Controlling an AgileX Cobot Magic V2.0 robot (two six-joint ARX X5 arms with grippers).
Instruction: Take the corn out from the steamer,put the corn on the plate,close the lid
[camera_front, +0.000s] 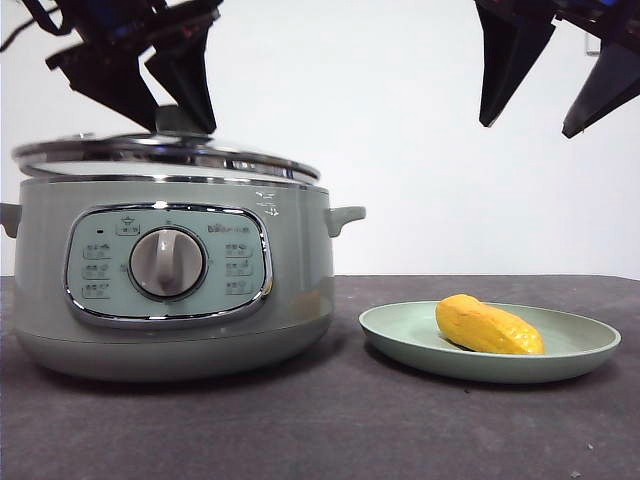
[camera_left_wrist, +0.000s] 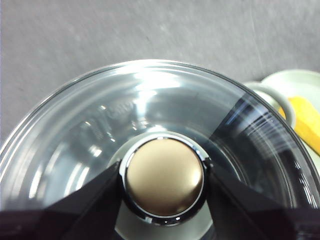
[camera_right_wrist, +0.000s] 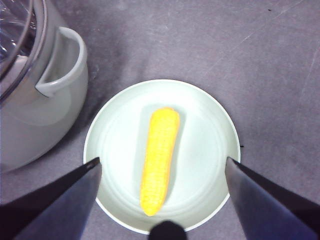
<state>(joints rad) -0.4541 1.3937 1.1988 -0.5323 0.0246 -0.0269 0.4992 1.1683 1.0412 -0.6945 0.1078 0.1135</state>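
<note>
The glass lid (camera_front: 230, 155) hangs just above the pale green steamer (camera_front: 300, 300), slightly tilted, its rim a little higher on the left. My left gripper (camera_front: 175, 112) comes down from above and is shut on the lid's knob (camera_left_wrist: 164, 175), one jaw on each side. The yellow corn (camera_front: 488, 326) lies on the pale green plate (camera_front: 585, 350) to the right of the steamer. My right gripper (camera_front: 527, 128) hangs open high above the plate, holding nothing. In the right wrist view the corn (camera_right_wrist: 160, 160) lies between the spread jaws, far below them.
The steamer's side handle (camera_front: 345, 215) sticks out toward the plate, with a small gap between pot and plate. The dark grey table (camera_front: 330, 430) runs under both. A white wall stands behind.
</note>
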